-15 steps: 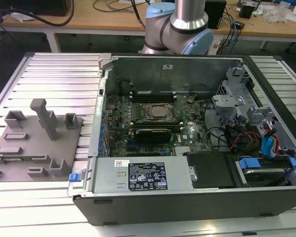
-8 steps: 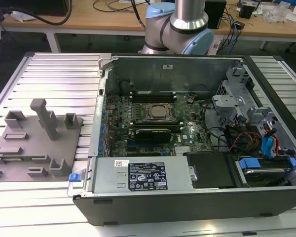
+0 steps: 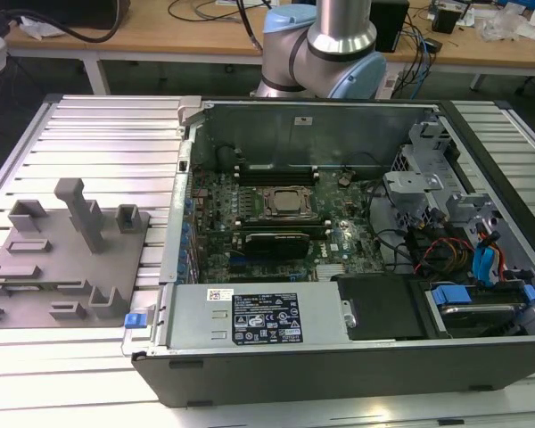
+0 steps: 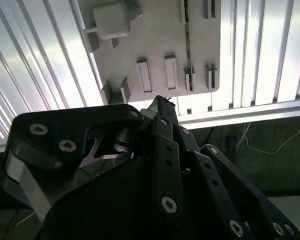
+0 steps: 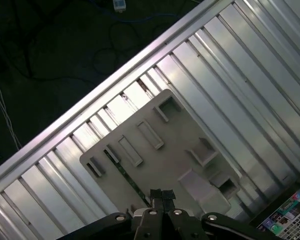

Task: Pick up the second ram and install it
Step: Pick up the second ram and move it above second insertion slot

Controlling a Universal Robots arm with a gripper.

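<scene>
The second ram is a thin dark strip standing on edge in the gray tray (image 4: pixel 160 35), seen in the second wrist view (image 4: pixel 186 45) and the first wrist view (image 5: pixel 121 170). My gripper (image 4: pixel 161 103) hangs high above the tray with its black fingers (image 5: pixel 155 194) pressed together, shut on nothing. Its tips line up near the tray's edge, apart from the ram. In the exterior view the tray (image 3: pixel 71 267) lies on the ribbed table to the left of the open computer case (image 3: pixel 339 357). The motherboard's CPU socket (image 3: pixel 283 201) sits between long black memory slots (image 3: pixel 276 169).
Gray blocks and a tall post (image 3: pixel 80 209) rise from the tray. The arm's base (image 3: pixel 321 45) stands behind the case. Cables, drive bays and a blue latch (image 3: pixel 450 294) crowd the case at the exterior view's right. A power supply (image 3: pixel 259 316) lines the front wall.
</scene>
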